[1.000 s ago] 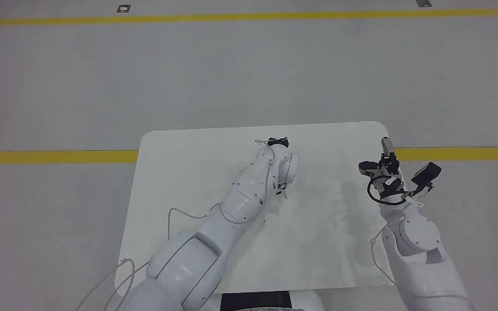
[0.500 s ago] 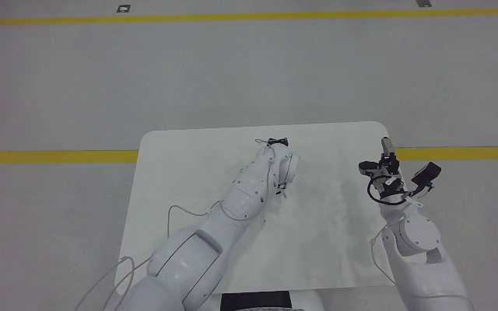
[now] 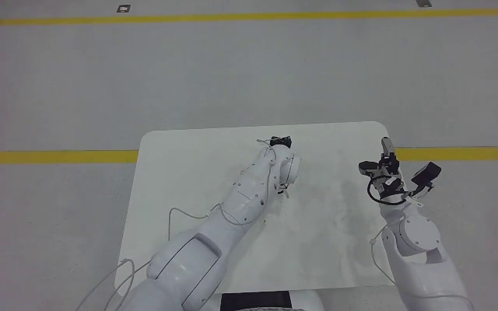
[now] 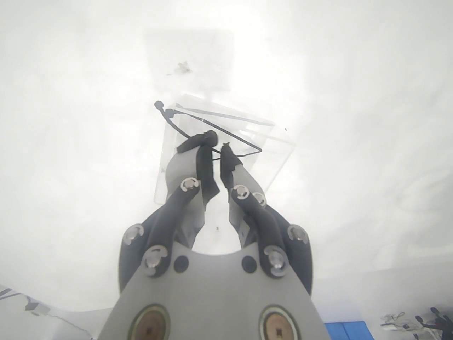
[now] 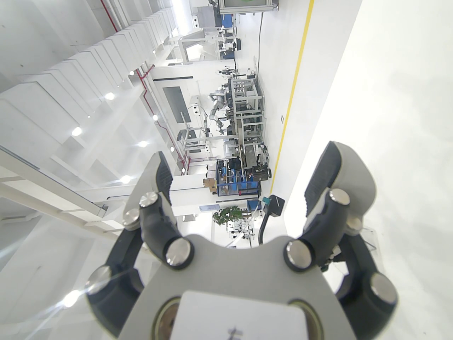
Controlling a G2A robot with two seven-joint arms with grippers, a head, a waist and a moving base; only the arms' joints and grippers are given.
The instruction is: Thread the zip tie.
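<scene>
One zip tie | looped | pinched between left pincer tips

The zip tie is a thin black strap bent into a narrow, roughly three-cornered loop, its small square head at one corner and a sharp kink at the far corner. Both runs of strap meet between the nearly closed jaws of the left gripper. It is held above a clear box, well in from the surface's far edge; whether the tail passes through the head cannot be told.
</scene>
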